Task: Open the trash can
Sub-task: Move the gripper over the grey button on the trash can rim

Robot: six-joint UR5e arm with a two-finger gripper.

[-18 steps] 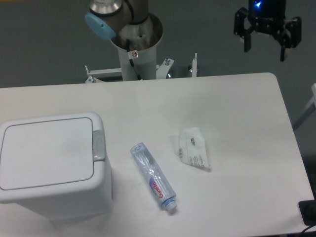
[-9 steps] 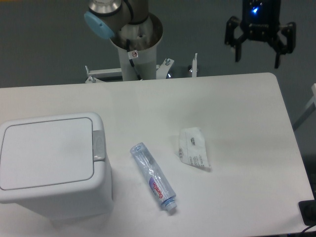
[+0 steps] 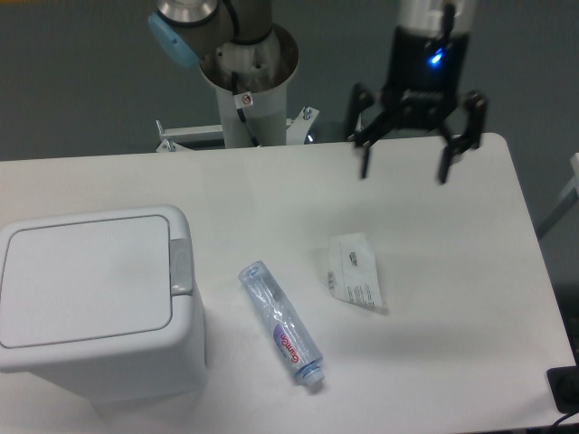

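Observation:
The trash can [image 3: 90, 303] is a big white boxy bin at the table's front left. Its flat lid lies shut, and a small grey tab [image 3: 182, 267] sits on the lid's right edge. My gripper [image 3: 404, 172] hangs open above the back right of the table, fingers spread wide and pointing down, nothing between them. It is far to the right of the bin and well above the tabletop.
A clear plastic bottle [image 3: 280, 323] lies on its side just right of the bin. A small white packet [image 3: 356, 271] lies further right, below the gripper. The arm's base column [image 3: 249, 81] stands behind the table's back edge.
The gripper has moved left and down from the upper right corner toward the table's back right area. It stays open. The bin, bottle and packet have not moved.

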